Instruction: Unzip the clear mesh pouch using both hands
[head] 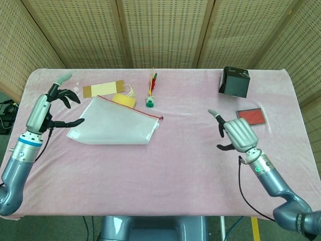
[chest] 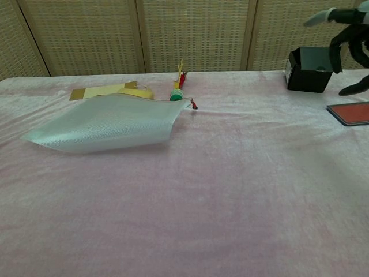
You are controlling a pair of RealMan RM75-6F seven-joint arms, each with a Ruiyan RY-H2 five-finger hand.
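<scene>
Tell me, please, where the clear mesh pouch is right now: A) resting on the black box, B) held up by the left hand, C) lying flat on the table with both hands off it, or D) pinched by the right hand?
C: the clear mesh pouch lies on the table, the left hand and right hand open and apart from it.

Pouch lies on table, left of box.

A clear mesh pouch lies flat on the pink tablecloth, its red zipper pull at the right end. At the upper right, the right hand hovers, fingers spread, beside a black box.
</scene>
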